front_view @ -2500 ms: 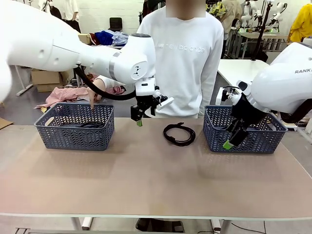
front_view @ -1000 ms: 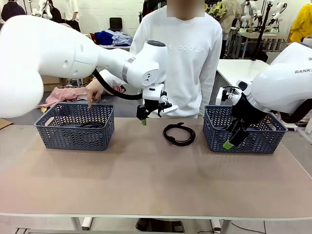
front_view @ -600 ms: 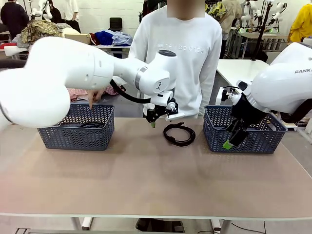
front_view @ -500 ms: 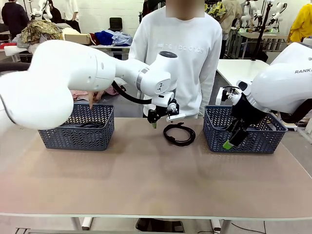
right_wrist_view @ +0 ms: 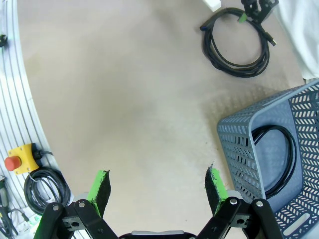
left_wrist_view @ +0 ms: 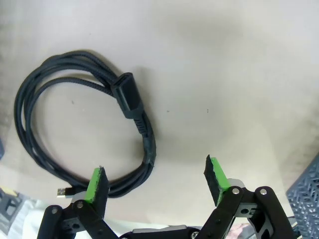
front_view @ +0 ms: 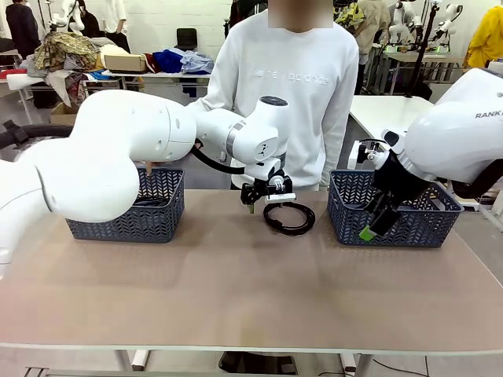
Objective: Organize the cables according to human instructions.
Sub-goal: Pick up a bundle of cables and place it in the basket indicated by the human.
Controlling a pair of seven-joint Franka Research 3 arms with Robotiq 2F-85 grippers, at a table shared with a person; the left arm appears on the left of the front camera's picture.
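Person's white long-sleeved sweatshirt (front_view: 302, 86) reads, faintly, prob. "new balance"; right arm marked "RANK…". Coiled thin black cable (front_view: 288, 217) lies near table's far edge, centre, bare tabletop (front_view: 251, 290) toward near edge. Left gripper (front_view: 262, 199) wide open, empty, just over coil. Right gripper (front_view: 376, 223) open, empty, by right blue-grey plastic basket (front_view: 393, 210), another coil inside.

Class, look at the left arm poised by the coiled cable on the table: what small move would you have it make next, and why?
Probably lower the left pincer a little onto the coiled cable and then close. Its pads stand open just above the coil's far-left strands, the cable lies loose on the table, and the person's hand points into the left basket.
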